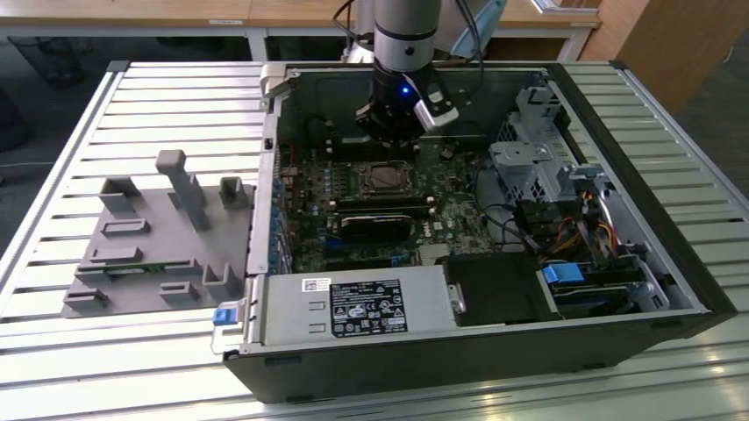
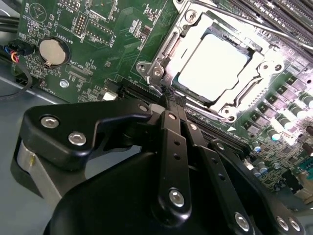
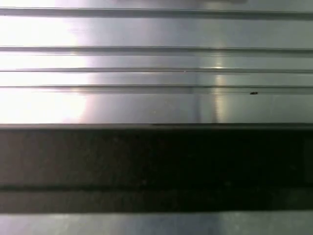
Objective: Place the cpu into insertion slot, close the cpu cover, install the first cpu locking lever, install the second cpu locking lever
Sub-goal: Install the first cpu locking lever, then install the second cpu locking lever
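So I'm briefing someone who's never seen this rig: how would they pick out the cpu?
Start at the open computer case and its green motherboard. Beside the gripper sits a silvery square frame, the cpu cover, closed down. The cpu is the flat pale-silver square in its window, the board's largest plain, bare metal face.

From high up, in the exterior view, we look down on the open case on the table. The second wrist view sits close over the tool, facing the socket, which both share.
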{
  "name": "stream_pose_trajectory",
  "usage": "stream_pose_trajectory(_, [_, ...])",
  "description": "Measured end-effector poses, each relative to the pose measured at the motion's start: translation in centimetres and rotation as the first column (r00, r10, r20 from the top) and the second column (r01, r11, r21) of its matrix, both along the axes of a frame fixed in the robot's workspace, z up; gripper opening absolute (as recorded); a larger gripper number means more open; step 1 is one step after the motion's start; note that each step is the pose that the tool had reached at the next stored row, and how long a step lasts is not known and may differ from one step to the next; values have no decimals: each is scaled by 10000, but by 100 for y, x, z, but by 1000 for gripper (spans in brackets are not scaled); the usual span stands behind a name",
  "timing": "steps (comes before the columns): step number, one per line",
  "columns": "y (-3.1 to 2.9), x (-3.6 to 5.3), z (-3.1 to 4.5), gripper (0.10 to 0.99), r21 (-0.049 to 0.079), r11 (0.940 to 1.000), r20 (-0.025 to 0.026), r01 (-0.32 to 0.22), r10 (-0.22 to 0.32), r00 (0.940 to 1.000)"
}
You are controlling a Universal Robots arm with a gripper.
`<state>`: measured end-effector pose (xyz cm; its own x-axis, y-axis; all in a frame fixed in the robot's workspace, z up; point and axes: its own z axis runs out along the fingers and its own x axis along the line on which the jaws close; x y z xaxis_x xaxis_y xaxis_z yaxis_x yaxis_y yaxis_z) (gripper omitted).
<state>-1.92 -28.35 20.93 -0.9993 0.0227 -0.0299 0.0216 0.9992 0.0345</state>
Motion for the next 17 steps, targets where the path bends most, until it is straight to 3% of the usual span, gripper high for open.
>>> stream_pose_trajectory(17, [-44, 0, 0, 106, 0, 10000, -1, 0, 0, 10000])
